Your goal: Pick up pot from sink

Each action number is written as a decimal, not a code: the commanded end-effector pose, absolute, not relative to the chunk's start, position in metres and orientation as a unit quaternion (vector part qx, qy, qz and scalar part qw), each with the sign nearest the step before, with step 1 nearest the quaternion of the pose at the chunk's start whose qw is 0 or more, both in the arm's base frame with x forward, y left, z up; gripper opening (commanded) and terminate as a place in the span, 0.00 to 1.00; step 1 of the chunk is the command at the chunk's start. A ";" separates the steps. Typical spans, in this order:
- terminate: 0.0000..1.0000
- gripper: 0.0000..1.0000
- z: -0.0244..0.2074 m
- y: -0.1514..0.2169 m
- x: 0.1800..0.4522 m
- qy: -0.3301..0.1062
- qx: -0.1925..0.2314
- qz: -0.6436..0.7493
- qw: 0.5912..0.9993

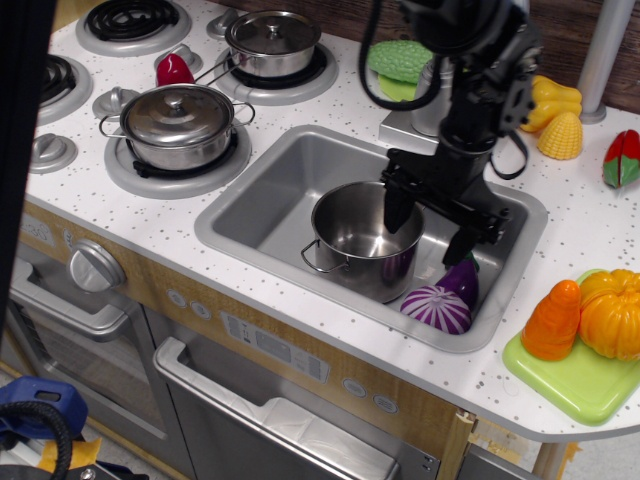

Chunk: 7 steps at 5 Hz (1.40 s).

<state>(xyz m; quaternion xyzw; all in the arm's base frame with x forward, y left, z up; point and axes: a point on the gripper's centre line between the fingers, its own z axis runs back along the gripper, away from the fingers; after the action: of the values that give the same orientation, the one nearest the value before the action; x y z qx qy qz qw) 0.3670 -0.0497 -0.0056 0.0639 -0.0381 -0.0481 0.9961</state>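
The pot is a shiny lidless steel pot with wire loop handles. It stands upright in the grey sink, near the middle. My black gripper is open and low over the pot's right rim. One finger reaches down inside the pot by its right wall. The other finger hangs outside the pot, just above the purple eggplant. Whether either finger touches the rim I cannot tell.
A purple-striped onion lies beside the eggplant in the sink's front right corner. Two lidded steel pots sit on stove burners at left. Orange and yellow toy vegetables on a green board sit at right. A faucet base stands behind the sink.
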 end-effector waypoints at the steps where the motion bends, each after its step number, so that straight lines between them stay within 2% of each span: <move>1: 0.00 1.00 -0.009 -0.037 0.370 -0.061 0.055 -0.050 0.995; 2: 0.00 1.00 -0.016 -0.029 0.367 -0.068 0.054 -0.055 0.995; 3: 0.00 0.00 -0.024 -0.025 0.367 -0.074 0.051 -0.050 0.995; 5: 0.00 0.00 -0.015 -0.023 0.368 -0.068 0.062 -0.054 0.994; 7: 0.00 0.00 0.039 -0.018 0.366 -0.022 0.105 -0.071 0.992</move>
<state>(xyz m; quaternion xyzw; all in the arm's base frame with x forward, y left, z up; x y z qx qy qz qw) 0.3546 -0.0132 0.0242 0.1082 0.0313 -0.0777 0.9906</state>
